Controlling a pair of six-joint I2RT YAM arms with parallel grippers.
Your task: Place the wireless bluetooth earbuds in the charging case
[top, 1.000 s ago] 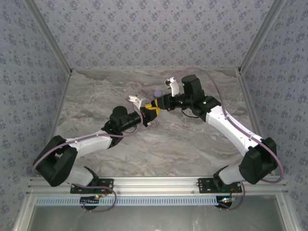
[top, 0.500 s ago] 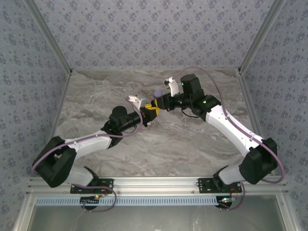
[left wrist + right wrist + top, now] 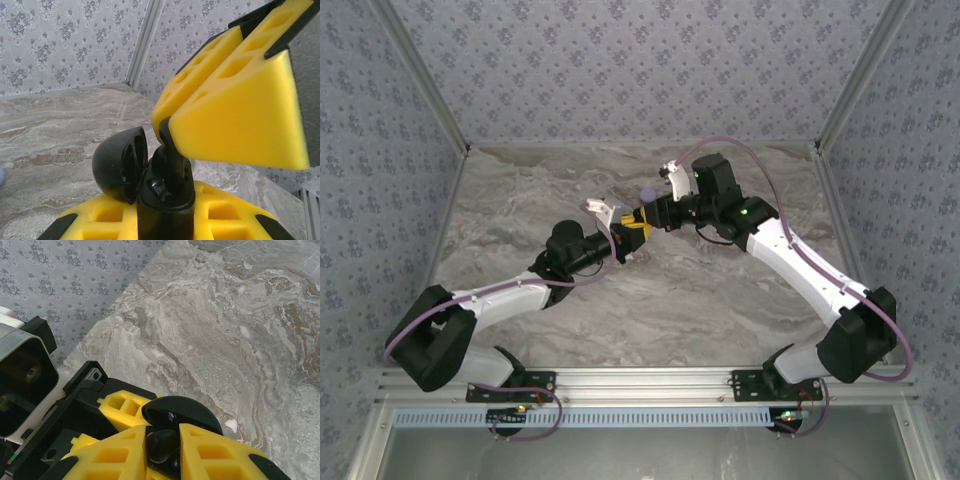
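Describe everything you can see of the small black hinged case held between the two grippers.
The black hinged case, glossy plastic by its look, is open. Its rounded lid tips back on its hinge and shows moulded hollows inside. The base sits in the left gripper, between its yellow jaws. The right gripper reaches in from above, its yellow jaws closed on a dark piece that stands in the base.

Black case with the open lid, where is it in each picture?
Top external: mid-table, hidden where the left gripper and right gripper meet.
Left wrist: black case bottom centre, lid tipped left.
Right wrist: bottom centre, lid peeking above the fingers.
Shared landmark: the yellow fingers around it.
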